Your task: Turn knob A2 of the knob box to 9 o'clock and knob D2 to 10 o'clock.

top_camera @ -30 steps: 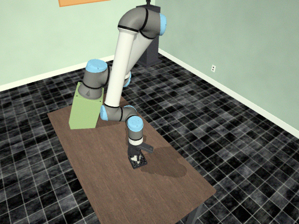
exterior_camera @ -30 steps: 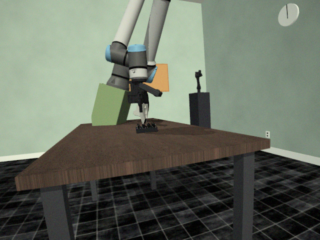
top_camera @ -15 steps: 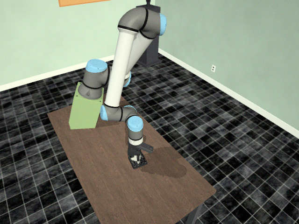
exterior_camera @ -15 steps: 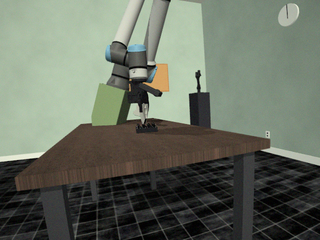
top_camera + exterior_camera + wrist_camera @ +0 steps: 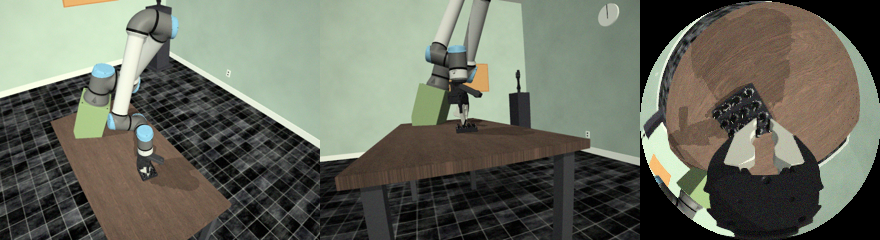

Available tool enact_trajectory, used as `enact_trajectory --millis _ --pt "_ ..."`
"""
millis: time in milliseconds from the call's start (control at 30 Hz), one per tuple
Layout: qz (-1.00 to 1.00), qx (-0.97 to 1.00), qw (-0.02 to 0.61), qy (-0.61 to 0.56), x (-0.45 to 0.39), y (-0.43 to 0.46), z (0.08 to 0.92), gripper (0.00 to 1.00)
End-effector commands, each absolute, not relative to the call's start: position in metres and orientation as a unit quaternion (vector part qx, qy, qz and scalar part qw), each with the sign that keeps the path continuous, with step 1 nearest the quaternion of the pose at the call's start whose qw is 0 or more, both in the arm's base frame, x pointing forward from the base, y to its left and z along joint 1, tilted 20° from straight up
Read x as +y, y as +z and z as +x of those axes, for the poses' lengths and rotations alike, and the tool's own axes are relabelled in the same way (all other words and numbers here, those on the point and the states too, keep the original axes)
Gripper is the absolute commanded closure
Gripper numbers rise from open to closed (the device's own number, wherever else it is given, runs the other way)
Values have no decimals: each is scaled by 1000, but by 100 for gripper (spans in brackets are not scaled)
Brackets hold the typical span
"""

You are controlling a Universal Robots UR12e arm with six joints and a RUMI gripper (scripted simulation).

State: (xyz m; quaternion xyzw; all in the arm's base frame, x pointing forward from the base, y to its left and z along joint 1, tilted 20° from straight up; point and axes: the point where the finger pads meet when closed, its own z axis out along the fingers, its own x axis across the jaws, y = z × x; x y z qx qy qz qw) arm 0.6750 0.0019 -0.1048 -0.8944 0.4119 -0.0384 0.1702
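The black knob box (image 5: 149,177) (image 5: 466,130) (image 5: 741,104) lies on the table, with several black knobs in rows and pale marks around them. My gripper (image 5: 464,124) (image 5: 762,119) points down over it, its tips low at the knobs. The fingers stand a little apart, open by a narrow gap. In the wrist view a knob (image 5: 762,116) shows at the gap between the tips; whether they touch it cannot be told. The fingers hide some knobs beside it. The knob pointers, the hour marks and the socket are too small or hidden to read.
The box stands on the brown wooden table (image 5: 116,180) (image 5: 436,149) (image 5: 820,80). The arm's green base block (image 5: 90,121) (image 5: 428,105) stands at the table's far end. A dark pedestal (image 5: 162,54) (image 5: 520,111) stands on the floor behind.
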Motion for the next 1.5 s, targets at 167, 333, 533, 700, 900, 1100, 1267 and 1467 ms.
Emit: enact_trajectory --millis 167,333,533,700,900,1100,1267,1467 --pt "-894 412 170 -39 3 -110 677 89" --pt "-894 412 170 -39 4 -113 677 89" --pt "-894 412 170 -39 4 -113 677 89" --pt "-894 412 170 -39 4 -113 677 89" --pt "-894 412 170 -39 4 -113 677 89" --pt "-894 412 170 -39 4 -113 677 89" --pt "-894 412 170 -39 4 -113 677 89" --pt "-894 412 170 -39 4 -113 677 89"
